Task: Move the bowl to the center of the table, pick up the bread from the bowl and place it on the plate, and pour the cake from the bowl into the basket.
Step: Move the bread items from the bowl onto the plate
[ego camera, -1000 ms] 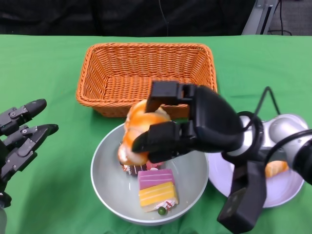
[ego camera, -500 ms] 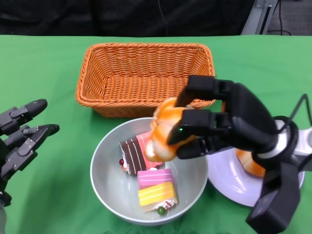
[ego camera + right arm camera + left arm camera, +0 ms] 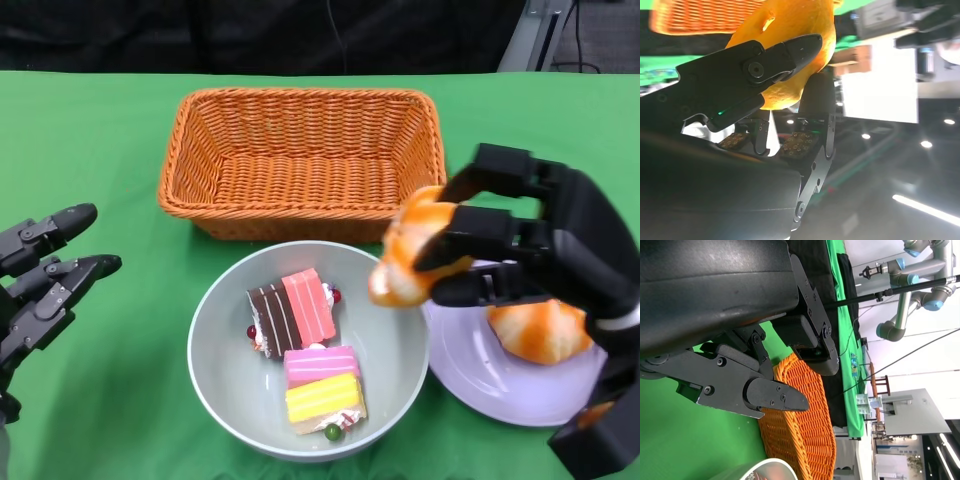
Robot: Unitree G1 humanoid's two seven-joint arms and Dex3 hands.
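The black right hand (image 3: 520,250) grasps a golden-orange bread roll (image 3: 408,258) above the light purple round plate's (image 3: 480,375) rim; lowering it beside the roll (image 3: 540,330) already there avoids stacking. The left hand (image 3: 40,290) hangs released, empty.

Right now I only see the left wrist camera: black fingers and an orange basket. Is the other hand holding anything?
Observer: Yes. The right hand holds an orange bread roll in the air, near where the bowl and the plate meet.
Operator: Is anything on the plate?
Observer: A second roll lies on it.
Operator: What's in the bowl?
Observer: Two cake slices: a brown and pink slice and a pink and yellow slice.
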